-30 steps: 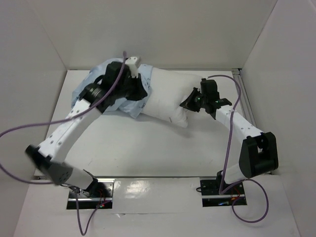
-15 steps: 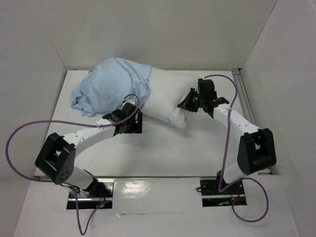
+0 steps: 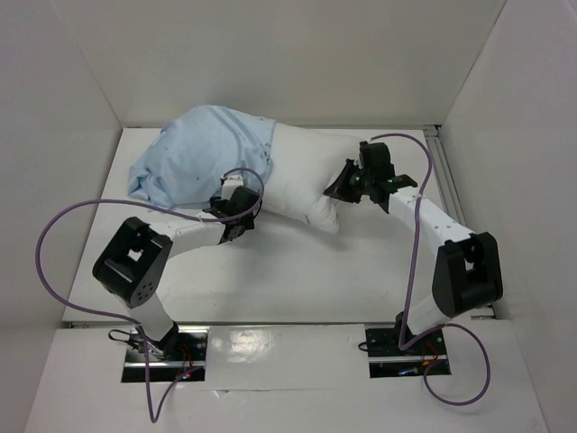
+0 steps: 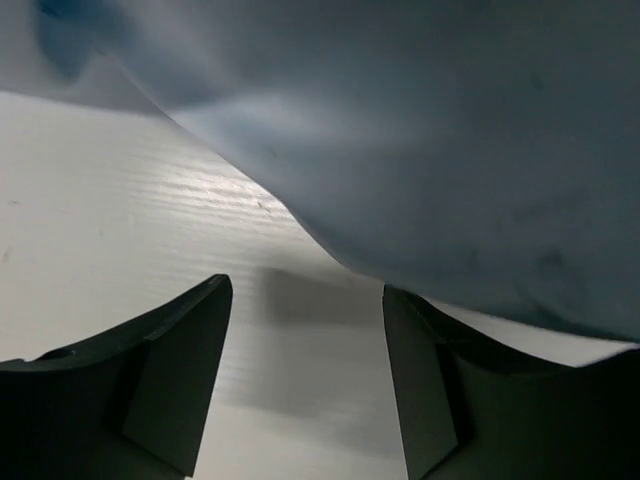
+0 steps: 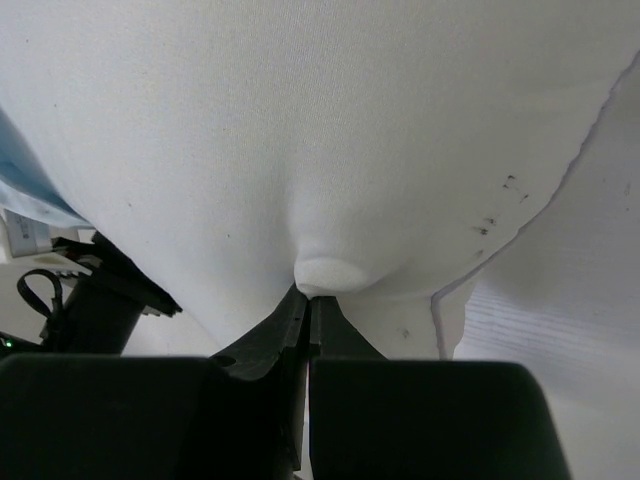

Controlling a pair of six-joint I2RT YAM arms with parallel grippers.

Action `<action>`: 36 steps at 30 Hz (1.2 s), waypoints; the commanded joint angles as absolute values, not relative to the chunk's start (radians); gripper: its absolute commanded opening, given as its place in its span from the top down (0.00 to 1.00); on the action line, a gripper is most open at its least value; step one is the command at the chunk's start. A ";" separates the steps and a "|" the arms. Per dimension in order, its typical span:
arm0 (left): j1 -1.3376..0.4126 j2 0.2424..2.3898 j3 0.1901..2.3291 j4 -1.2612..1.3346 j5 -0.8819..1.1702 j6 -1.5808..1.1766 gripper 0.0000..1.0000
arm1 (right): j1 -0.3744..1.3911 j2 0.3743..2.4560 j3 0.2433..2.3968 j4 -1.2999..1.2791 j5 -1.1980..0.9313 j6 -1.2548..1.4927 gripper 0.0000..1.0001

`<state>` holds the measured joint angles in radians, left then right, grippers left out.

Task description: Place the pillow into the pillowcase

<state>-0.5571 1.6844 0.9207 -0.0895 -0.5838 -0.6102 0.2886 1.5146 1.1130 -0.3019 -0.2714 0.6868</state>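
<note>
The pillow point(image 3: 311, 176) lies along the far edge of the surface point(image 3: 297, 271). Its left half is inside the pillowcase point(image 3: 198, 158), which bunches up toward the far left corner. The right half is bare and white.

The right hand point(image 3: 347, 185) is pressed together and pinches a small fold at the right end of the pillow. The left hand point(image 3: 236, 206) is spread wide and holds nothing. It sits low on the surface, just beside the near edge of the pillowcase, with the blue cloth hanging over it.

What could go wrong:
- The right hand has only a little bit of cloth. If it pushes hard, that bit may slip out.
- The left hand may close too low and catch only air. It may also grab the pillow along with the pillowcase, and then the pillow cannot slide in.
- With nothing holding the pillowcase, a push from the right may just move the whole bundle toward the left edge.
- The pillow is soft, so it may fold up at the opening and not go in.
- The purple cable point(image 3: 248, 176) loops over the cloth and may snag it.

The surface is white with fine lines. White walls point(image 3: 297, 63) stand on 3 sides.
</note>
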 commanded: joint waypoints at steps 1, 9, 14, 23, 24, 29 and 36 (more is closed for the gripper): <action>-0.543 1.664 0.962 0.012 -0.692 -0.615 0.26 | 0.304 1.511 1.163 -0.304 -0.273 0.675 1.00; -0.500 1.643 0.928 0.192 -0.528 -0.532 0.24 | 0.304 1.520 1.163 -0.304 -0.273 0.675 1.00; -0.479 1.631 0.928 0.229 -0.364 -0.483 0.19 | 0.304 1.511 1.163 -0.314 -0.264 0.675 1.00; -0.459 1.631 0.928 0.161 -0.365 -0.436 0.00 | 0.304 1.502 1.154 -0.314 -0.273 0.675 1.00; -0.459 1.631 0.928 0.161 -0.379 -0.436 0.05 | 0.304 1.502 1.154 -0.314 -0.273 0.675 1.00; -0.459 1.631 0.919 0.198 -0.301 -0.358 0.01 | 0.304 1.511 1.154 -0.314 -0.273 0.675 1.00; -0.459 1.673 0.959 0.179 -0.154 -0.301 0.00 | 0.313 1.511 1.154 -0.314 -0.282 0.675 1.00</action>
<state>-0.4568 1.6592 0.9211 0.1425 -0.2634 -0.3614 0.2909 1.5146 1.1145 -0.3164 -0.2584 0.6827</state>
